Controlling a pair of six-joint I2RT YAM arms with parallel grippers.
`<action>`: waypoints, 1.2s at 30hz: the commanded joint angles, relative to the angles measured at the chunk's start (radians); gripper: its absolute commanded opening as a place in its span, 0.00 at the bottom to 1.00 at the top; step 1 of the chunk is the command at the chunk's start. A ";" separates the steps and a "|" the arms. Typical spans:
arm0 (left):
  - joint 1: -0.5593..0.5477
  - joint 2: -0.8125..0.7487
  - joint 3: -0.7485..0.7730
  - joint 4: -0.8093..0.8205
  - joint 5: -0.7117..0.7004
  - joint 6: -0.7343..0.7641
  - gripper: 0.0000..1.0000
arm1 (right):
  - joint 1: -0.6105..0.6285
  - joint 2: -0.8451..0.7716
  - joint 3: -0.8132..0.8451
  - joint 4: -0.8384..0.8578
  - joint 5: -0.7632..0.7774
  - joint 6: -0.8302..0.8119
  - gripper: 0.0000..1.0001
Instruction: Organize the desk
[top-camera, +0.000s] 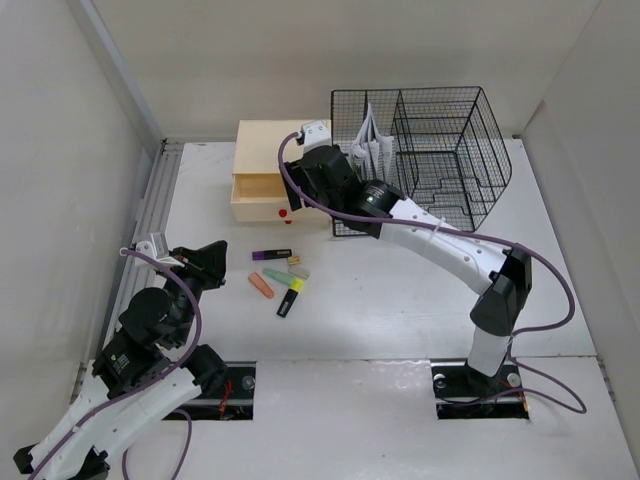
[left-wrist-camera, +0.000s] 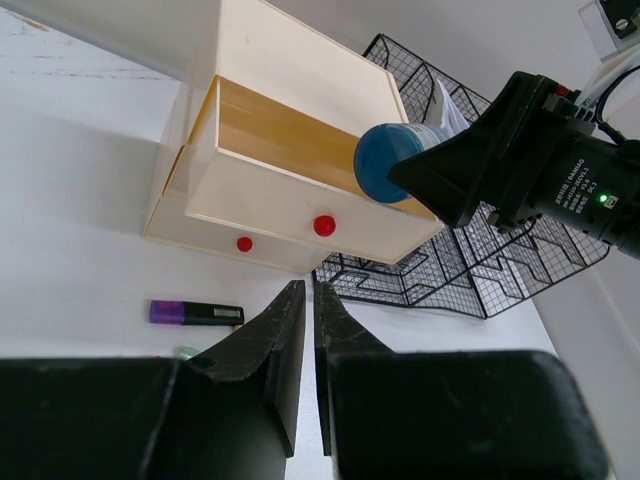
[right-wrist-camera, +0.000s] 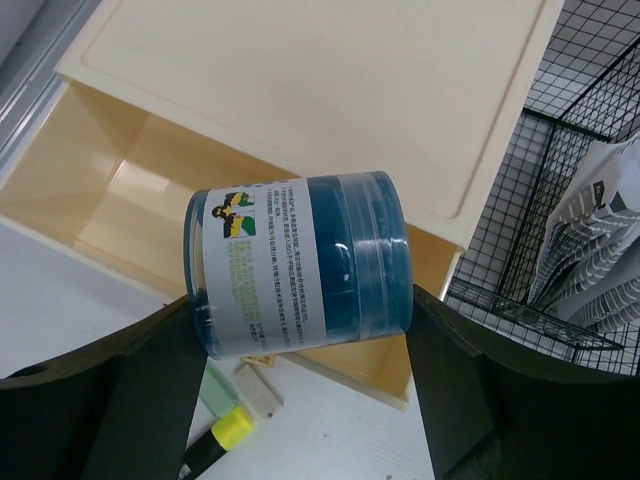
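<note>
The white desk (top-camera: 380, 300) carries a cream drawer box (top-camera: 262, 150) whose upper drawer (right-wrist-camera: 110, 200) is pulled open. My right gripper (right-wrist-camera: 300, 330) is shut on a blue jar (right-wrist-camera: 300, 265) with a white label, held on its side just above the open drawer's right end. The jar (left-wrist-camera: 385, 165) also shows in the left wrist view. My left gripper (left-wrist-camera: 310, 300) is shut and empty, high over the desk's left part (top-camera: 215, 255), pointing at the box. Loose highlighters lie in between: purple (top-camera: 272, 255), orange (top-camera: 260, 285), green (top-camera: 285, 277), yellow-capped (top-camera: 290, 298).
A black wire-mesh rack (top-camera: 440, 150) with papers (top-camera: 372, 145) stands at the back right, touching the drawer box. Grey slotted rails (top-camera: 150, 210) run along the desk's left edge. A small beige eraser (top-camera: 294, 261) lies among the highlighters. White walls enclose the desk.
</note>
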 joint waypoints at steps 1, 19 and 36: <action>-0.002 -0.002 -0.005 0.042 0.002 0.015 0.07 | 0.009 -0.055 0.008 0.064 -0.017 -0.019 0.82; -0.002 -0.002 -0.005 0.042 0.002 0.015 0.07 | 0.009 -0.208 -0.135 0.180 -0.552 -0.427 0.00; -0.002 -0.002 -0.014 0.042 0.002 0.015 0.07 | -0.086 0.037 -0.028 -0.039 -0.650 -0.682 0.00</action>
